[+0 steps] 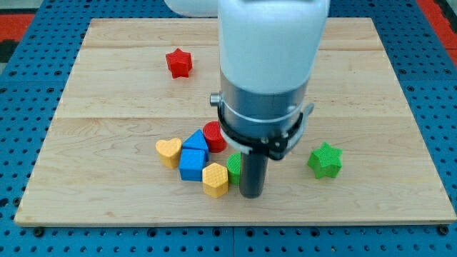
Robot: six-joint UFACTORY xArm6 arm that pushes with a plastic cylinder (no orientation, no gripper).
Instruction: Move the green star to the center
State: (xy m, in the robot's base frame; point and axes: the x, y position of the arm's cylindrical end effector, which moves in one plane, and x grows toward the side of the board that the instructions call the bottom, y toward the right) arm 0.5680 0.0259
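Note:
The green star (325,160) lies on the wooden board (128,100) at the lower right. My tip (251,194) is at the lower middle of the board, well to the left of the green star and apart from it. It stands right beside a green block (234,168), partly hidden behind the rod, and next to a yellow hexagon-like block (215,179).
A cluster sits left of my tip: a yellow heart (168,151), a blue block (193,158) and a red round block (213,135). A red star (178,63) lies at the upper left. The arm's white body (268,57) hides the board's middle.

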